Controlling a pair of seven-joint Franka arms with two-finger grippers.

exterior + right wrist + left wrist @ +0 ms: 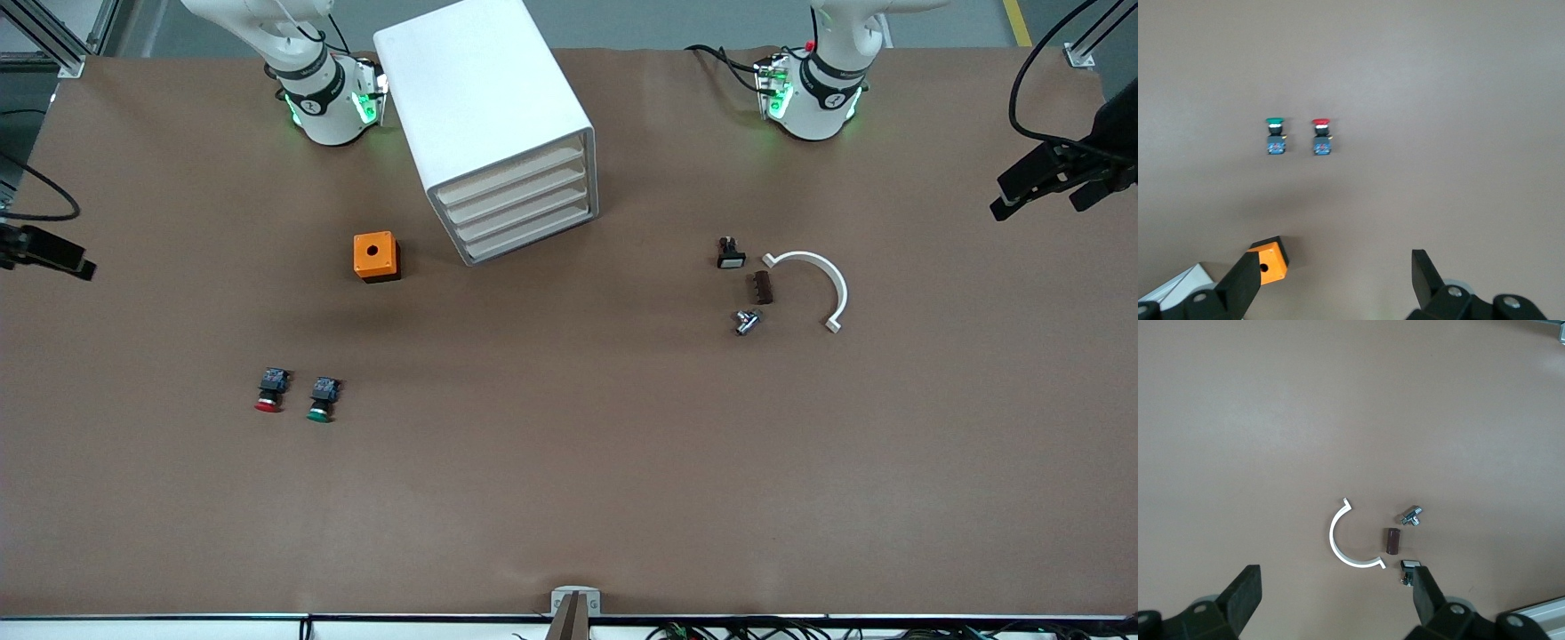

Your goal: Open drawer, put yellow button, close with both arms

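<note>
The white cabinet [484,98] stands between the two arm bases, and its front faces the front camera. Its uppermost drawer [514,171] is shut, like the three below it. The yellow button is out of view in every frame. Both grippers show in the front view. My left gripper [1336,583] hangs open and empty high over the table, above a white arc piece [1341,543]. My right gripper [1336,267] also hangs open and empty, over the table beside an orange cube [1269,259]. A corner of the cabinet [1171,285] shows in the right wrist view.
The orange cube with a hole [376,256] sits beside the cabinet toward the right arm's end. A red-capped button [270,390] and a green-capped button [323,399] lie nearer the front camera. Toward the left arm's end lie the white arc [813,284], a brown block [760,286], a metal fitting [745,320] and a small switch [731,253].
</note>
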